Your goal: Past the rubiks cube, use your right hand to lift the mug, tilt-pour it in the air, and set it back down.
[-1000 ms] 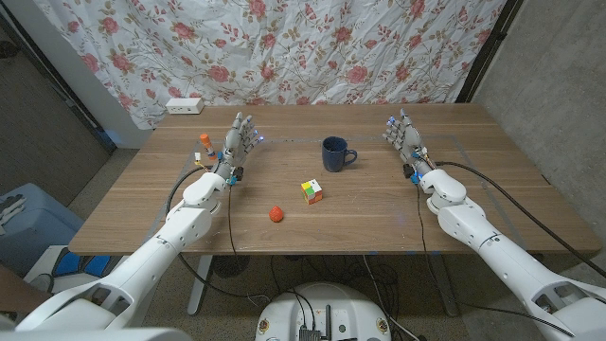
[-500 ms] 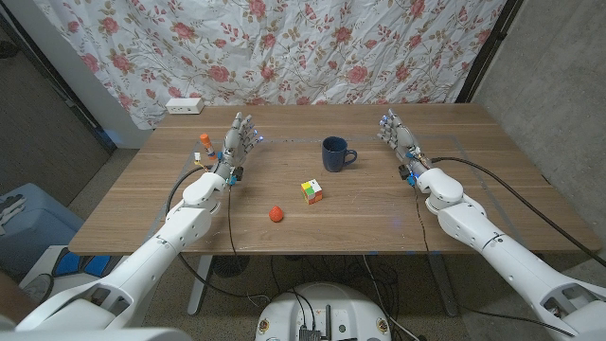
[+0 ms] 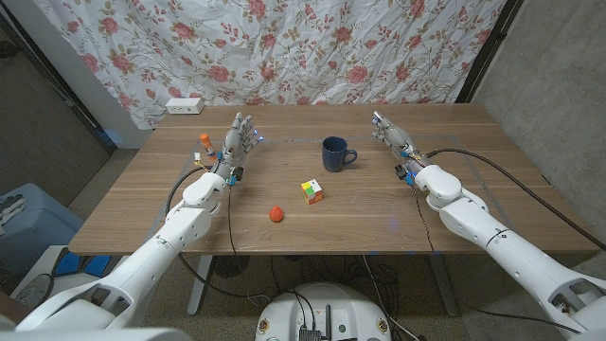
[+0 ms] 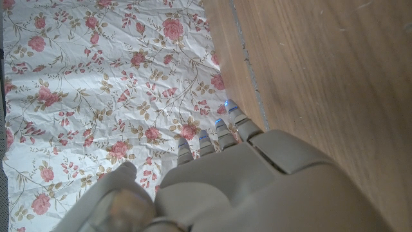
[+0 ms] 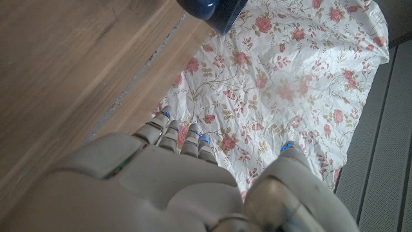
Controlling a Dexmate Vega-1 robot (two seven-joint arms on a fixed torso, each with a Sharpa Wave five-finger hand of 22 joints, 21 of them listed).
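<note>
Here the wooden table (image 3: 379, 204) spans the scene, with a rose-print cloth (image 3: 312, 47) hanging along its far edge. The left arm (image 3: 180, 227) reaches in from the near left, and its left hand (image 3: 237, 142) hovers level above the left half of the table, fingers apart and pointing toward the far edge, holding nothing; the left wrist view shows the same fingers (image 4: 222, 129) spread over wood and cloth. The right arm (image 3: 483, 232) enters from the near right, and its right hand (image 3: 396, 140) is to the right of the mug, apart from it, fingers extended and spread, empty. The dark blue mug (image 3: 334, 154) stands upright at the table's middle, handle turned to the right, beyond the cube. The cube (image 3: 311, 191) lies just nearer than the mug and slightly left of it. A white power strip (image 3: 185, 106) rests at the far left edge. A small red ball (image 3: 276, 214) sits nearer and left of the cube. A small orange-capped bottle (image 3: 204, 142) stands just left of the left hand.
</note>
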